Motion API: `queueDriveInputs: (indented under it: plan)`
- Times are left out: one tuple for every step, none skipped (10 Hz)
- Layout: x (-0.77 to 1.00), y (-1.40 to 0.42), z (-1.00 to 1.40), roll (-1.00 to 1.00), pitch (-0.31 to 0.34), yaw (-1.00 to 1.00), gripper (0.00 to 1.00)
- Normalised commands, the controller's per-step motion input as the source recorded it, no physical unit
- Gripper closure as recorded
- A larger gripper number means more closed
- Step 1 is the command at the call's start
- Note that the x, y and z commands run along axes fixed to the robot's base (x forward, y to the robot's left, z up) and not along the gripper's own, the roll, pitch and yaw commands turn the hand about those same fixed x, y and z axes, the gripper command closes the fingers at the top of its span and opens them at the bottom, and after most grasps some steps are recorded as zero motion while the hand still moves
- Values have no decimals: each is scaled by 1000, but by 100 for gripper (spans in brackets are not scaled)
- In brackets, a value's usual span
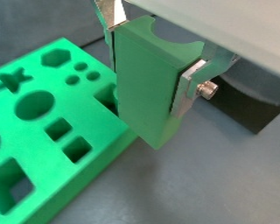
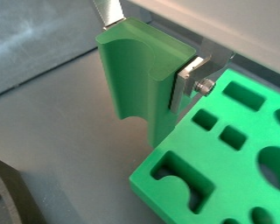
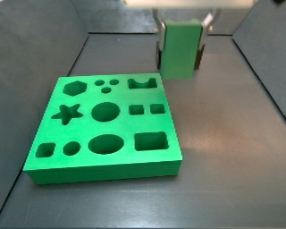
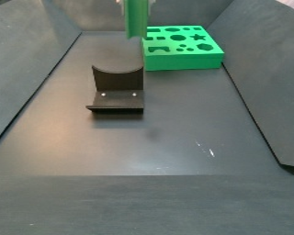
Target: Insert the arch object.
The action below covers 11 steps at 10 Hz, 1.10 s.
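My gripper is shut on the arch object, a tall green block with a semicircular groove down one face, so its end is arch-shaped. The silver fingers clamp its upper sides, and it hangs upright. In a side view the arch object stands just beyond the far right corner of the green board. The board has an arch-shaped hole near that far edge. The gripper body is above it. No dark olive-brown block shows in any view.
The board has several shaped holes: star, hexagon, circles and squares. The dark fixture stands on the floor beside the board and also shows in a wrist view. Sloping dark walls enclose the floor.
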Motion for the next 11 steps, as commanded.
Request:
queueDriveInputs:
  plan:
    - [-531,0,-226,149,-200,320,100]
    - [-314,-160,0,284,-34,397,100]
    - [-660,-80,0,347,-16,166,100]
    - [-737,0,51,367,29,0,100]
    - [-623,20,-34,273,0,-29,100]
    - [-474,63,-231,207,0,-123,100]
    - [0,0,-400,0,-34,-120,100]
    - [46,0,-603,23,-33,-34,100]
    - [191,86,-803,0,-50,0,100]
    - [0,220,-960,39,-61,0,100]
    - [-474,186,-840,0,-159,0,100]
